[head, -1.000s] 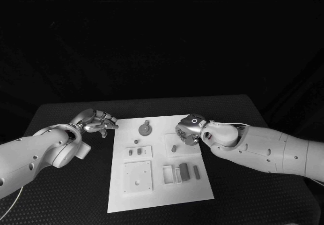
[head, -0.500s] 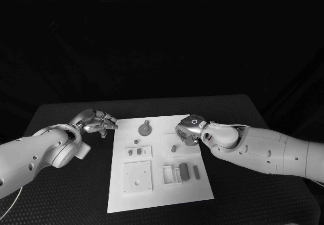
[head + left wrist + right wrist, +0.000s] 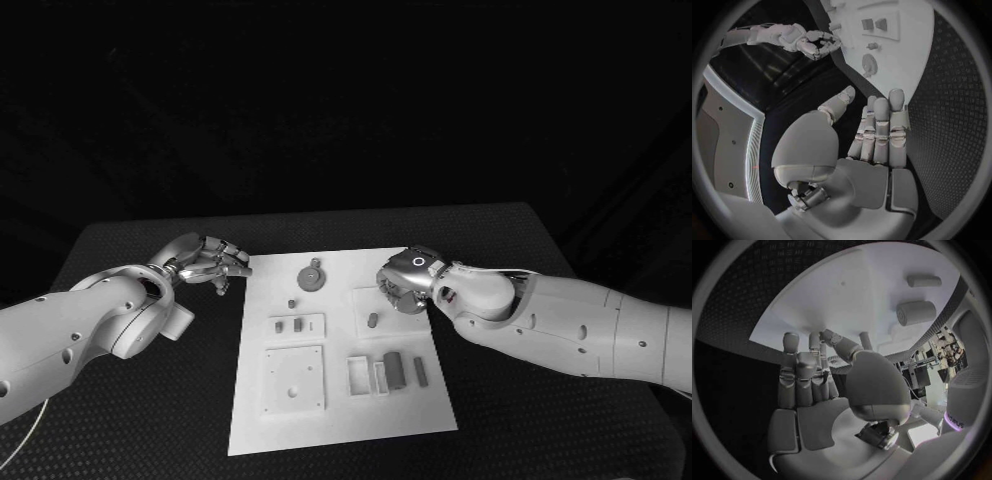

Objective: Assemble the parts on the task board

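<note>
the robot's left hand (image 3: 206,259) hovers over the black table (image 3: 144,400) just off the left edge of the white task board (image 3: 339,415), near its far corner; in the left wrist view its fingers (image 3: 879,125) are stretched out nearly straight and side by side, the thumb held apart, with nothing in its grasp. the right hand (image 3: 405,280) hangs over the far right part of the board, beside a raised white square (image 3: 378,305) that carries a small dark part (image 3: 372,319); in the right wrist view its fingers (image 3: 798,365) stand upright and close together above the palm, the thumb angled beside them, and a small part is pinched between thumb and fingertips.

the task board lies in the middle of the table, long side running away from the robot. on it, a round part with a tab (image 3: 310,272) sits near the far edge between the two hands, a tiny peg (image 3: 293,301) just nearer. a small white plate holds two short dark parts (image 3: 290,324), and a larger white square plate (image 3: 294,377) lies nearer the robot. to its right, white blocks (image 3: 361,373) sit beside two upright dark bars (image 3: 405,365).
</note>
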You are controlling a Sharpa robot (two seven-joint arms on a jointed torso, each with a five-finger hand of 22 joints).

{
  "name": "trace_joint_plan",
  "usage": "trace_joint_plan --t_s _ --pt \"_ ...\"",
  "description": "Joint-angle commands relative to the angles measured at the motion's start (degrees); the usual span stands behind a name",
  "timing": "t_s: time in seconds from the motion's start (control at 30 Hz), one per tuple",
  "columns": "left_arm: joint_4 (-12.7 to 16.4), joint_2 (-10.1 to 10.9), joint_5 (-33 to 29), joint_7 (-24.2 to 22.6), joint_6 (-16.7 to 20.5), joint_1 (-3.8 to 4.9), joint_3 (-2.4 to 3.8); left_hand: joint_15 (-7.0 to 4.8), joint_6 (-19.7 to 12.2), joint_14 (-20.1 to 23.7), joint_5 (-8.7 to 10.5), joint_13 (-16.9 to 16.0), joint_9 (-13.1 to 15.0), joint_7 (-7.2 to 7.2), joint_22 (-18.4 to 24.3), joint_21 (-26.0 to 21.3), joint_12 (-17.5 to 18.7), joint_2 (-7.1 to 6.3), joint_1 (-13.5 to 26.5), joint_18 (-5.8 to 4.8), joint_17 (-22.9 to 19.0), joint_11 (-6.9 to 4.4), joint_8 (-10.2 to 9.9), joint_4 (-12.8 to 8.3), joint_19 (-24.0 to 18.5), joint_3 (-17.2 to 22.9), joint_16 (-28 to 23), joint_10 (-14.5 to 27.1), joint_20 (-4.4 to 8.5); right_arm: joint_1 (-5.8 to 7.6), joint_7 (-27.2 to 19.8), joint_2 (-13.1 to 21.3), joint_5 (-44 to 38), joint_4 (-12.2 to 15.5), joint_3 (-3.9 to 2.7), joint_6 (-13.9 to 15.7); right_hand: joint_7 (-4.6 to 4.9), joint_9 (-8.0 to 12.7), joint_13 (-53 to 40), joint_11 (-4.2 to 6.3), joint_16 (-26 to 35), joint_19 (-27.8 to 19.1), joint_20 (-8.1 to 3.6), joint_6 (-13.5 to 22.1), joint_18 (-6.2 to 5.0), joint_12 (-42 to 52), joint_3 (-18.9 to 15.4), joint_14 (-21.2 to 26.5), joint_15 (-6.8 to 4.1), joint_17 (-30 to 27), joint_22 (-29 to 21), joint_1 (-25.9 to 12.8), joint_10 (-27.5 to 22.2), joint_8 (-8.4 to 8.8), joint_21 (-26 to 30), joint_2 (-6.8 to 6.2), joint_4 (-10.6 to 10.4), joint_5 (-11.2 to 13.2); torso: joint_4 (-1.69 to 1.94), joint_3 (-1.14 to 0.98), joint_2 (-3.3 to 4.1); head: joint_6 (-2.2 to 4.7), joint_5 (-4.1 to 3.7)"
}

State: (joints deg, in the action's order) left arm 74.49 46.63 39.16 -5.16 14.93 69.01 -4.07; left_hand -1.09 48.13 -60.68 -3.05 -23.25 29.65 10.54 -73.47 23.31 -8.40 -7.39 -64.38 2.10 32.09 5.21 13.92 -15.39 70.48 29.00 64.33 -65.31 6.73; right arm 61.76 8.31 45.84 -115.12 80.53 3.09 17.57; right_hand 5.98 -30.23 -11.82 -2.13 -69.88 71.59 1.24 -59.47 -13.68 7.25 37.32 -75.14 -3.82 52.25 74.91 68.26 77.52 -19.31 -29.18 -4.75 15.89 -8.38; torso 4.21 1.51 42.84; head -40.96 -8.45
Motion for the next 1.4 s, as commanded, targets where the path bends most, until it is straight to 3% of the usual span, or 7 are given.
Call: trace_joint_plan --t_s 0.03,0.47,0.8,1.07,1.13,1.3,1.4 --pt "0.08 -0.13 0.16 -0.34 -0.5 0.05 0.04 0.0 0.18 -0.35 0.22 -0.07 -0.09 0.39 0.01 -0.36 -0.22 0.17 0.5 4.5 0.05 0.08 0.1 -0.02 0.25 -0.27 -0.15 0.64 0.01 0.2 0.35 0.17 -1.0 0.42 -0.41 -0.65 0.21 -0.26 -0.11 -0.11 -0.29 -0.13 -0.39 -0.37 -1.32 0.31 0.14 -0.1 -0.26 -0.07 1.36 -0.22 0.42 -0.4 -0.2 0.48 0.28 -0.27 -0.03 -0.01 0.01 0.14 -0.03" --pt "-0.07 -0.22 0.17 -0.34 -0.49 0.05 0.04 0.0 0.14 -0.36 0.22 -0.09 -0.1 0.4 0.0 -0.4 -0.26 0.19 0.48 4.52 0.07 0.08 0.12 -0.06 0.29 -0.29 -0.14 0.69 0.0 1.01 0.39 0.95 -0.77 2.17 -1.91 -0.85 0.14 -0.38 -0.36 -0.03 -0.34 -0.12 -0.41 -0.54 -1.32 0.3 0.18 -0.1 -0.33 -0.11 1.36 -0.31 0.6 -0.45 -0.3 0.4 0.25 -0.27 0.01 -0.01 0.0 0.23 -0.05" --pt "-0.54 -0.38 0.17 -0.45 -0.3 0.05 0.04 0.01 0.12 -0.37 0.22 -0.1 -0.1 0.4 -0.01 -0.42 -0.29 0.19 0.47 4.52 0.08 0.09 0.14 -0.08 0.31 -0.3 -0.14 0.72 -0.01 1.37 0.53 2.07 0.09 5.62 -3.01 -1.06 0.12 -0.42 -0.46 0.0 -0.36 -0.12 -0.42 -0.6 -1.32 0.29 0.2 -0.1 -0.36 -0.13 1.36 -0.33 0.66 -0.46 -0.34 0.38 0.25 -0.27 -0.02 0.04 -0.03 0.51 0.33" --pt "-1.14 -0.8 0.17 -0.51 -0.22 0.05 0.04 0.01 0.11 -0.37 0.21 -0.1 -0.11 0.4 -0.02 -0.44 -0.31 0.21 0.46 4.53 0.08 0.09 0.15 -0.09 0.33 -0.31 -0.14 0.74 -0.02 1.56 0.25 0.58 2.11 10.57 -3.13 -1.75 0.11 -0.45 -0.52 0.01 -0.37 -0.13 -0.42 -0.63 -1.32 0.28 0.22 -0.09 -0.38 -0.14 1.36 -0.35 0.69 -0.46 -0.36 0.38 0.24 -0.27 -0.1 0.27 -0.43 0.45 1.66" --pt "-1.23 -0.92 0.16 -0.52 -0.18 0.05 0.04 0.01 0.1 -0.37 0.22 -0.11 -0.11 0.4 -0.02 -0.45 -0.31 0.21 0.46 4.53 0.09 0.09 0.16 -0.09 0.33 -0.31 -0.14 0.74 -0.02 1.56 0.04 -0.3 2.69 11.42 -3.13 -2.37 0.1 -0.46 -0.54 0.01 -0.37 -0.13 -0.42 -0.63 -1.32 0.27 0.23 -0.09 -0.38 -0.15 1.36 -0.36 0.69 -0.45 -0.36 0.4 0.23 -0.28 -0.08 0.21 -0.36 0.48 2.16" --pt "-1.31 -1.08 0.16 -0.51 -0.02 0.06 0.04 0.01 0.1 -0.38 0.22 -0.11 -0.11 0.41 -0.03 -0.47 -0.33 0.21 0.47 4.53 0.09 0.09 0.17 -0.1 0.34 -0.32 -0.14 0.75 -0.02 1.55 -0.57 -3.83 3.85 12.22 -2.96 -3.49 0.12 -0.48 -0.61 0.02 -0.36 -0.15 -0.42 -0.59 -1.32 0.21 0.26 -0.07 -0.39 -0.18 1.35 -0.41 0.67 -0.41 -0.39 0.5 0.19 -0.28 -0.15 0.18 -0.33 0.23 4.42" --pt "-1.25 -1.29 0.14 -0.53 -0.02 0.06 0.04 0.02 0.1 -0.38 0.22 -0.12 -0.11 0.4 -0.03 -0.48 -0.34 0.2 0.47 4.54 0.09 0.09 0.18 -0.11 0.35 -0.33 -0.14 0.76 -0.03 1.55 -0.86 -5.32 4.2 12.18 -2.31 -3.82 0.13 -0.5 -0.66 0.01 -0.36 -0.17 -0.42 -0.55 -1.32 0.17 0.28 -0.05 -0.39 -0.2 1.35 -0.44 0.64 -0.38 -0.4 0.56 0.19 -0.28 -0.04 0.3 -0.35 0.21 5.09"
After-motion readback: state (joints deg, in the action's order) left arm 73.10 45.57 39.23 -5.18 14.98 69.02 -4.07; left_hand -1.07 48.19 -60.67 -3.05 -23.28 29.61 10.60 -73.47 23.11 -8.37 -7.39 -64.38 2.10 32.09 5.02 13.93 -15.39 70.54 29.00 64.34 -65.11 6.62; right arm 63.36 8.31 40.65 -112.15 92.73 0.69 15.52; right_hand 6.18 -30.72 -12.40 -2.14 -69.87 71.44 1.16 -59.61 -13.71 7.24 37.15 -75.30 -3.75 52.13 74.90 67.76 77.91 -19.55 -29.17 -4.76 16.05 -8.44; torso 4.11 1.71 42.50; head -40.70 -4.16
